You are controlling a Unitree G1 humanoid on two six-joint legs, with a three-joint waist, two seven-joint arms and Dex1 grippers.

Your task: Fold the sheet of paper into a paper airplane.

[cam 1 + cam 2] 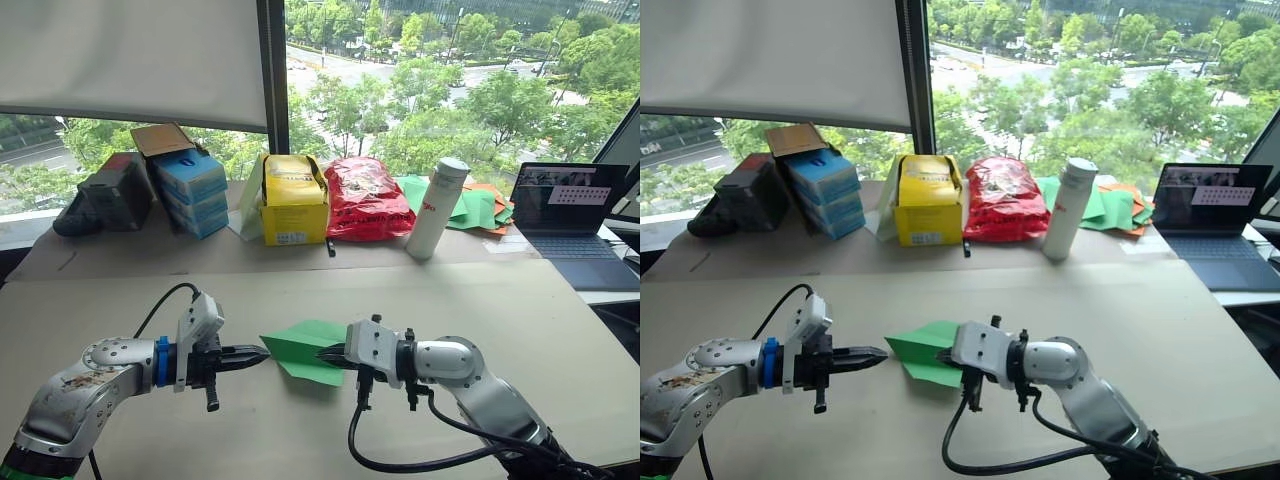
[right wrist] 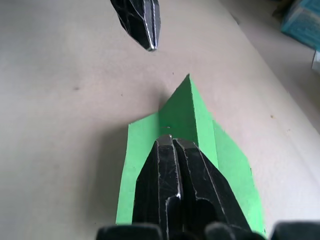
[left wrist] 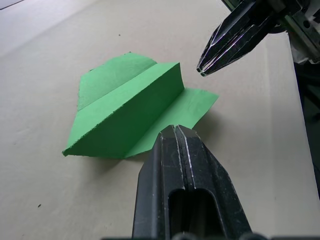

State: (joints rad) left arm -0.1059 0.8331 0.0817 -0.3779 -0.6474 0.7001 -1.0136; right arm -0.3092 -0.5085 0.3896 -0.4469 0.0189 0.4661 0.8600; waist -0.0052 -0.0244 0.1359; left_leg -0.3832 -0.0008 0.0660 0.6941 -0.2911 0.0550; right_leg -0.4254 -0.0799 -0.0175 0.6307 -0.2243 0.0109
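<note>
In the left eye view, the paper airplane [image 1: 305, 350] lies low in the middle of the frame on the tan table [image 1: 520, 310], between the left gripper [image 1: 262, 352], whose fingers are pressed together with the tip right at the plane's pointed end, and the right gripper [image 1: 328, 352] over its other end. The left wrist view shows the left gripper's [image 3: 176, 129] fingers pressed together at the plane's [image 3: 125, 117] edge, though I cannot tell whether they touch it, with the right gripper [image 3: 201, 71] also pressed together at the upper right. In the right wrist view, the right gripper [image 2: 170, 139] sits closed over the plane's [image 2: 187, 112] raised centre fold in the lower middle, and I cannot tell whether it pinches any paper.
</note>
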